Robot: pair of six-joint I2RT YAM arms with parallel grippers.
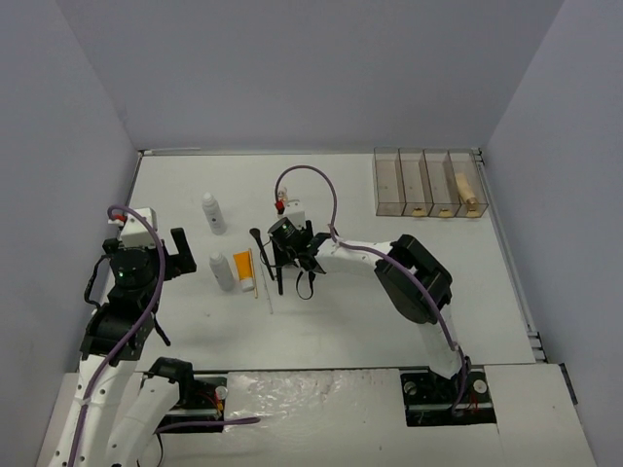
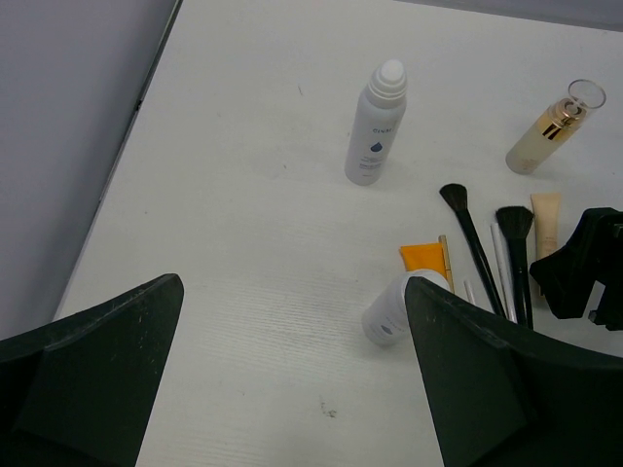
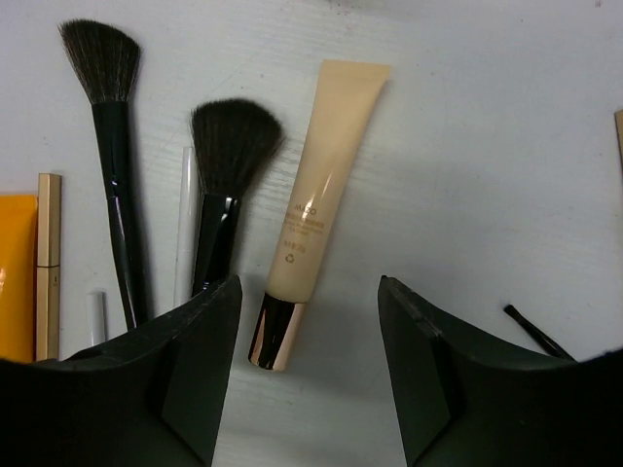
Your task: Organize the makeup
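Note:
The makeup lies in a cluster at mid-table. A beige tube (image 3: 316, 209) with a shiny cap lies flat, and my right gripper (image 3: 310, 292) stands open just over its cap end, fingers on either side without touching. Left of the tube are two black brushes (image 3: 224, 175), thin pencils (image 3: 47, 263) and an orange tube (image 3: 15, 272). One white bottle (image 2: 375, 125) and a glass bottle of tan liquid (image 2: 555, 128) stand farther back. The second white bottle (image 2: 394, 309) is by my open, empty left gripper (image 2: 292, 292), partly hidden by its right finger.
The clear smoky four-compartment box (image 1: 426, 182) sits at the back right with beige items in some compartments. Grey walls close in the table on three sides. A crinkled plastic sheet (image 1: 292, 394) lies between the arm bases.

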